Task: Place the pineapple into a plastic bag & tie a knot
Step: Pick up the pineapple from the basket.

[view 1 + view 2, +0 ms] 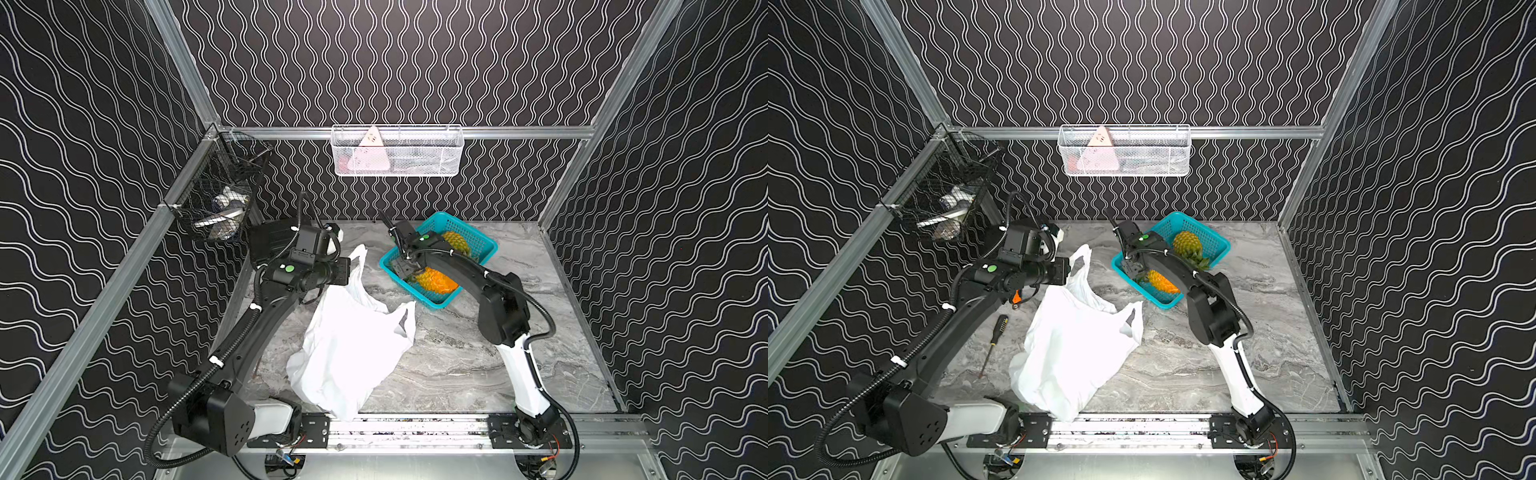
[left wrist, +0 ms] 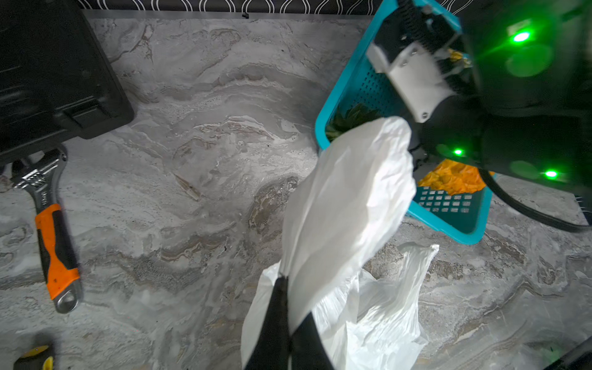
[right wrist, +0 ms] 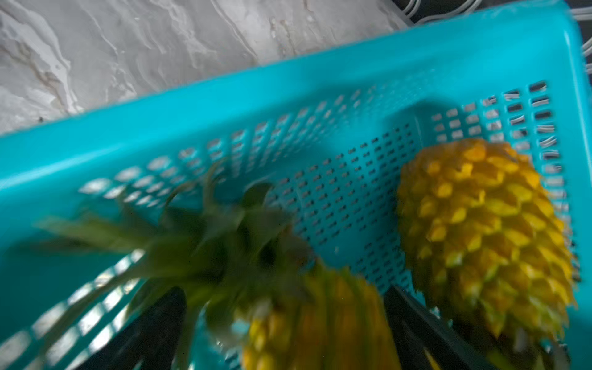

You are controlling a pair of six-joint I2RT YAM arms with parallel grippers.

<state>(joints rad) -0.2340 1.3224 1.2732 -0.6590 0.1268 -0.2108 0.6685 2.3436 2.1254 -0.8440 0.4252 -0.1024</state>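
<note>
1. The left gripper [image 2: 283, 280] is pinched shut on one handle loop [image 2: 346, 192] of the plastic bag [image 1: 349, 353] and holds it up off the marble. The rest of the bag sags below and behind those fingers. It's thin, crinkly, opaque white film, and the mouth is slack rather than propped open.
2. No knot yet, and the second handle [image 1: 405, 322] lies loose on the table.
3. The right gripper [image 3: 285, 293] is down inside the teal basket [image 3: 288, 96] with its jaws spread wide either side of the pineapple [image 3: 320, 320]. The wrist shot is blurry, so I can't tell if the pads actually touch it.
4. The bit that matters: that pineapple lies on its side with its long axis running out at a slant from between the fingers. The green spiky crown is out ahead and the bumpy yellow-orange body sits back between them. So the jaws cross the axis, and I'd guess that's a decent squeeze line.
5. A second pineapple [image 3: 487, 237] sits just beside the gripper, outside one finger.
6. The right arm is clearly nearer the fruit, and the bag mouth is off to that gripper's side, near the left one.
</note>
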